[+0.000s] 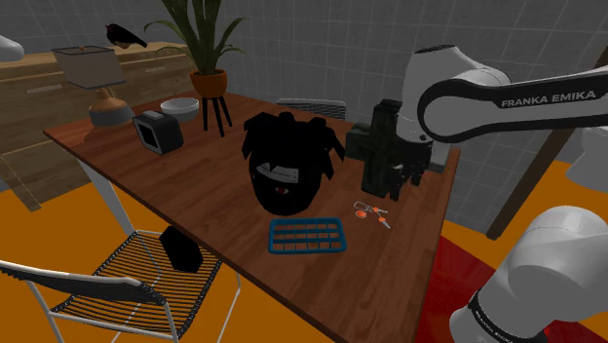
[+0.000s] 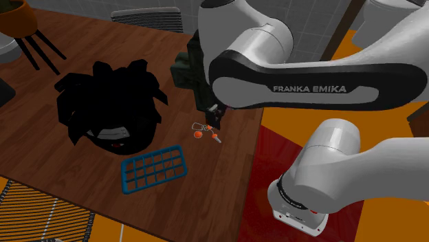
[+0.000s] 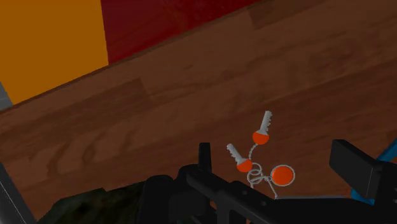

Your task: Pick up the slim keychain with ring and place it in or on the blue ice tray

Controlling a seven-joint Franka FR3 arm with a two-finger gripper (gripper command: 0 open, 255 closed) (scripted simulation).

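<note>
One table (image 1: 195, 175) bore one blue ice tray (image 1: 308, 235), one keychain (image 3: 259, 135) with two keys and one orange tag (image 3: 282, 174), one black spiky-haired head figure, one bowl (image 1: 180, 104), one lamp (image 1: 97, 83) and one potted plant (image 1: 207, 78). At the tray's eight o'clock in the shoulder view stood one wire chair (image 1: 117, 283).

White arm (image 2: 302, 75) with black band lettered FRANKA EMIKA.

Bare table (image 1: 195, 185) separates keychain (image 1: 371, 213) from ice tray (image 1: 272, 237); black object (image 1: 287, 161) stands near.
</note>
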